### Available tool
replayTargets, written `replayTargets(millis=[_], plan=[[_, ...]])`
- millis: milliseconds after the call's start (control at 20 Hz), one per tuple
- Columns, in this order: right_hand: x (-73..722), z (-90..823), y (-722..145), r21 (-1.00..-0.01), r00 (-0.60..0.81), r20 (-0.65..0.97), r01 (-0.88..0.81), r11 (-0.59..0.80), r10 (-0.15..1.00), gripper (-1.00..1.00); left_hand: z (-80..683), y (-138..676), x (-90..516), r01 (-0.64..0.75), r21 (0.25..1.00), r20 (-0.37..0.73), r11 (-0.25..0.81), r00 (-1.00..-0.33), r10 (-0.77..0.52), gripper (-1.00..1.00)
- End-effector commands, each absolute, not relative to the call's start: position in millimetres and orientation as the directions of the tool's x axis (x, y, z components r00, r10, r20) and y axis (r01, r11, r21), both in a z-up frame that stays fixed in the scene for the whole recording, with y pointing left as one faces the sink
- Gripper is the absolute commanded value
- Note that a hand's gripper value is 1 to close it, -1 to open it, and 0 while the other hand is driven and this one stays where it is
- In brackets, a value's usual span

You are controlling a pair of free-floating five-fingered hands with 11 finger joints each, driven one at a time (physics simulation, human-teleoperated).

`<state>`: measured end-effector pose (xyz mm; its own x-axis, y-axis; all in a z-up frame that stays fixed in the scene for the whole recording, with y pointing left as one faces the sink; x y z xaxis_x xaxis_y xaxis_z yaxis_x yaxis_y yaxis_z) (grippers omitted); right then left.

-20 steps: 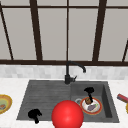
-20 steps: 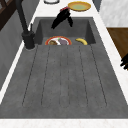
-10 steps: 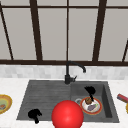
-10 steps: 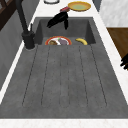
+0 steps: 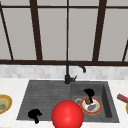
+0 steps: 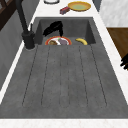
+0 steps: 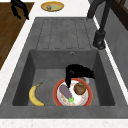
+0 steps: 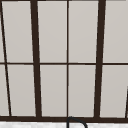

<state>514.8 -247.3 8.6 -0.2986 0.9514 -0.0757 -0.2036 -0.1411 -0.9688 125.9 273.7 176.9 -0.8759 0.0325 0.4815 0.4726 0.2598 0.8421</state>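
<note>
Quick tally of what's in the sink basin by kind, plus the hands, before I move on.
Plates: 1, the red-rimmed plate in the basin
Food on that plate: 2, an eggplant and a brown round item
Bananas: 1, the banana on the basin floor beside the plate
Hands: 2, right hand over the plate, left hand at the sink's front left
Total: 6

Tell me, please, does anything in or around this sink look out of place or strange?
Yes. A banana lies loose on the basin floor beside the red-rimmed plate, which carries an eggplant and a brown item. The right hand hovers over the plate. A big red ball shows in the front view.
</note>
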Motion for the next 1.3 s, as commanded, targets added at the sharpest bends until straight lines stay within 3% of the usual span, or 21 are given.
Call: replayTargets(millis=[0,650,1250], plan=[[521.4,-14.7,-264.6,-0.983,-0.340,-0.078,-0.130,-0.128,0.937,-1.00,176.9,273.7,125.9,0.473,0.842,0.481,0.260,-0.876,0.033,0.00],[551.7,-69.8,-263.1,-0.990,-0.374,-0.066,-0.088,-0.106,0.925,-1.00,176.9,273.7,125.9,0.473,0.842,0.481,0.260,-0.876,0.033,0.00],[526.9,-95.7,-283.9,-0.996,-0.434,-0.019,-0.067,-0.053,0.901,-1.00,176.9,273.7,125.9,0.473,0.842,0.481,0.260,-0.876,0.033,0.00]])
